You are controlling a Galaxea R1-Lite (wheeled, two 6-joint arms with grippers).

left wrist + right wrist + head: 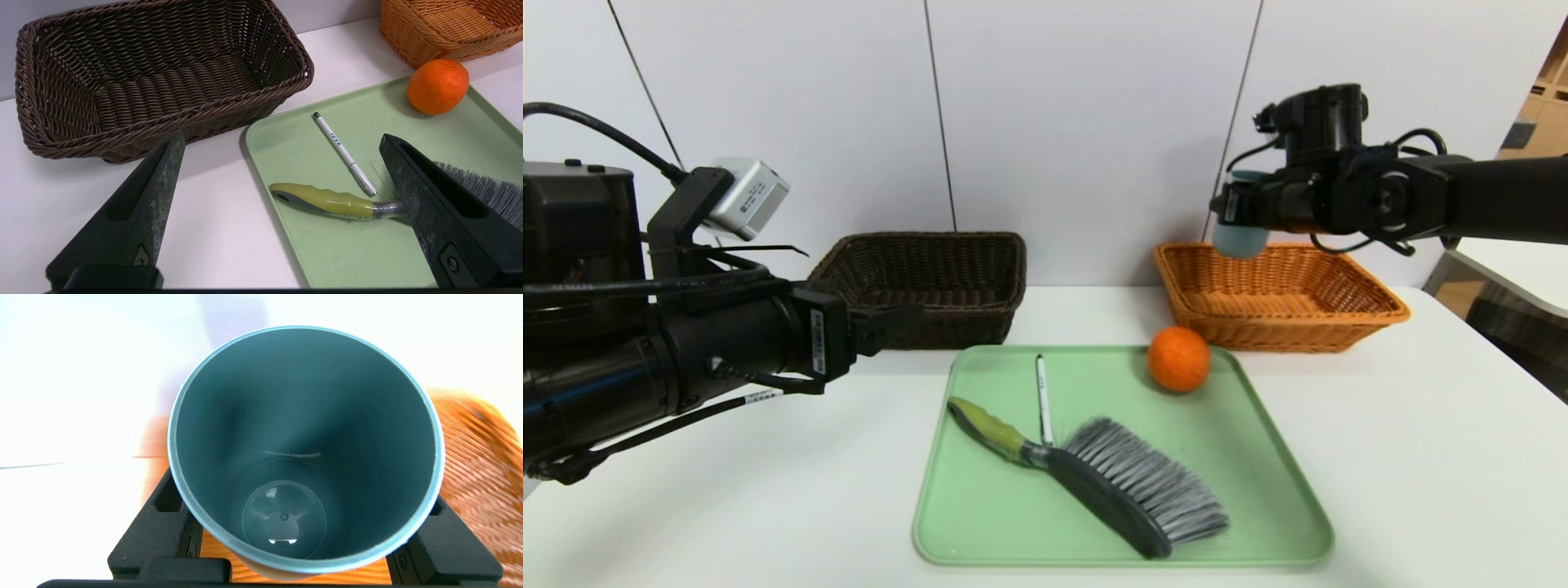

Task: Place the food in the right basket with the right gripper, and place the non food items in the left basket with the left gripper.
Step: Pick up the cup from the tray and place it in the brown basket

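An orange (1178, 358) (438, 85) sits at the far right corner of the green tray (1258, 506) (327, 253). A white pen (1042, 398) (344, 153) and a hand brush (1111, 482) (327, 201) with a yellow-green handle also lie on the tray. My right gripper (1237, 220) (302, 506) is shut on a blue-grey cup (1240, 238) (306, 437), held above the near left corner of the orange basket (1278, 298) (482, 457). My left gripper (915, 314) (282, 136) hangs open and empty in front of the brown basket (931, 278) (163, 73), above the tray's left edge.
Both baskets stand at the back of the white table, brown on the left, orange (445, 28) on the right, against a white wall. Nothing lies in the brown basket. The tray lies in the middle, near the front.
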